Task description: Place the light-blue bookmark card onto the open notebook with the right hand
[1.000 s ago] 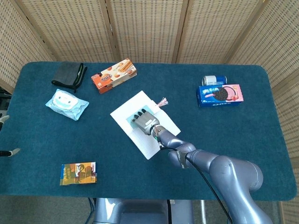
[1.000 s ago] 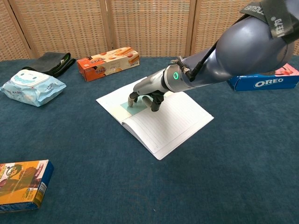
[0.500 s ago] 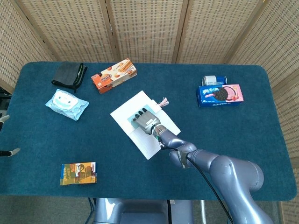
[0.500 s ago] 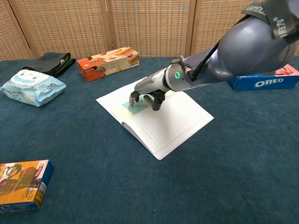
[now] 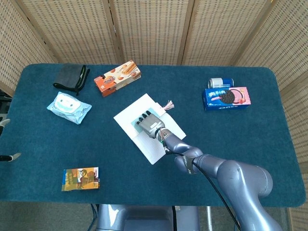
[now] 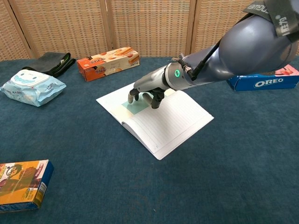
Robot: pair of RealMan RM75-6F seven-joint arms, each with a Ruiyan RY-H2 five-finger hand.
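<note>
Right hand (image 6: 148, 91): mid-frame over the open notebook (image 6: 161, 122), fingers curled downward, holding nothing that can be seen; whether the fingertips touch the card cannot be told.
Light-blue bookmark card (image 6: 133, 107): flat on the notebook's left page, just below the fingertips.
Left hand: only fingertips in sight, at the left edge of the head view.
Table (image 5: 250, 139): Oreo box (image 5: 226, 97) at right, biscuit box (image 5: 117, 77) at upper left.

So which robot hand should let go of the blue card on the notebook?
The right robot hand. It's already over the open notebook with its fingers at the light-blue bookmark card. The left one only peeks in at the table's left edge.
</note>
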